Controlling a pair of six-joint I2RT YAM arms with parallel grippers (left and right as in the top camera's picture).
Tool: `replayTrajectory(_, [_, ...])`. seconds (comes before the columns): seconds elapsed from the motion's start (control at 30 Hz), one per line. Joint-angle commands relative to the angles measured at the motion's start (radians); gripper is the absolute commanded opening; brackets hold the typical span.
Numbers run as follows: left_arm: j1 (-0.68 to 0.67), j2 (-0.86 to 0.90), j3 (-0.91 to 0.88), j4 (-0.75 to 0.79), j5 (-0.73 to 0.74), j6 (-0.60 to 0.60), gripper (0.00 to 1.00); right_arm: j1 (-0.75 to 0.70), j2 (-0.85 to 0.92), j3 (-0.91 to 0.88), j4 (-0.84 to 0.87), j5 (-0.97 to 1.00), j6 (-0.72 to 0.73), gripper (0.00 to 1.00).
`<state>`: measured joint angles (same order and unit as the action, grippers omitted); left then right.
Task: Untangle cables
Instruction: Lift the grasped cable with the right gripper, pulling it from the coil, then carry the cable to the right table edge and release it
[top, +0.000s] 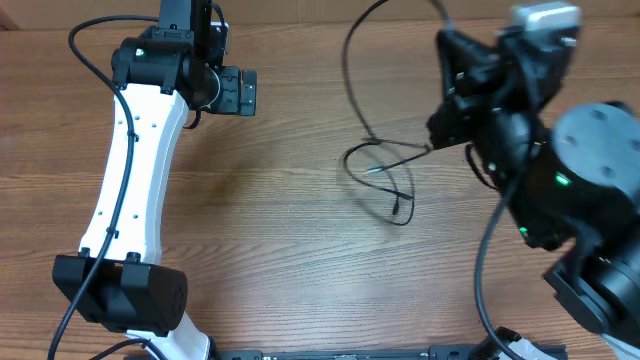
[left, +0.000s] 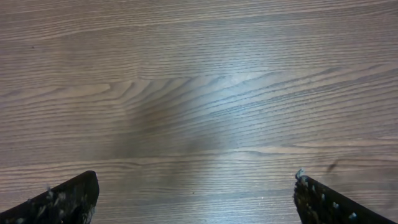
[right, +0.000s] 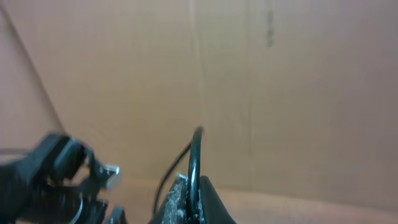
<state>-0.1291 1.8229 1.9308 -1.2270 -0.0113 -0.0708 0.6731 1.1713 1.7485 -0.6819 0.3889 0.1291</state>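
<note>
The cables (top: 385, 175) are thin black cords hanging in loose crossed loops above the wooden table, right of centre. One small plug end (top: 397, 208) hangs at the lower tip of the loops. A strand climbs from the loops toward the top edge (top: 349, 60). My right gripper (top: 434, 143) sits at the loops' right side, shut on a cable. In the right wrist view its fingertips (right: 196, 190) pinch a black cable (right: 196, 152) that arches upward. My left gripper (top: 238, 92) is far left of the cables and stands open (left: 196, 183) over bare wood.
The left arm's white link (top: 135, 170) runs down the left side of the table to its base (top: 120, 295). The right arm's bulky black body (top: 570, 190) fills the right side. A brown cardboard wall (right: 280, 93) stands behind the table.
</note>
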Motion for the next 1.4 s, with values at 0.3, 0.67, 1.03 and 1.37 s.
replayTrajectory(0.3, [0.005,0.008,0.013,0.001,0.011,0.015,1.0,-0.016,0.058,0.027,-0.221,0.068,0.0,0.04])
replayTrajectory(0.67, [0.005,0.008,0.013,0.001,0.011,0.015,1.0,-0.083,0.014,0.071,0.006,0.066,-0.009,0.04])
replayTrajectory(1.03, [0.005,0.008,0.013,0.001,0.011,0.015,1.0,-0.183,0.016,0.183,0.031,0.226,-0.17,0.04])
replayTrajectory(1.37, [0.005,0.008,0.013,0.001,0.011,0.015,1.0,-0.474,0.144,0.183,0.015,0.351,-0.216,0.04])
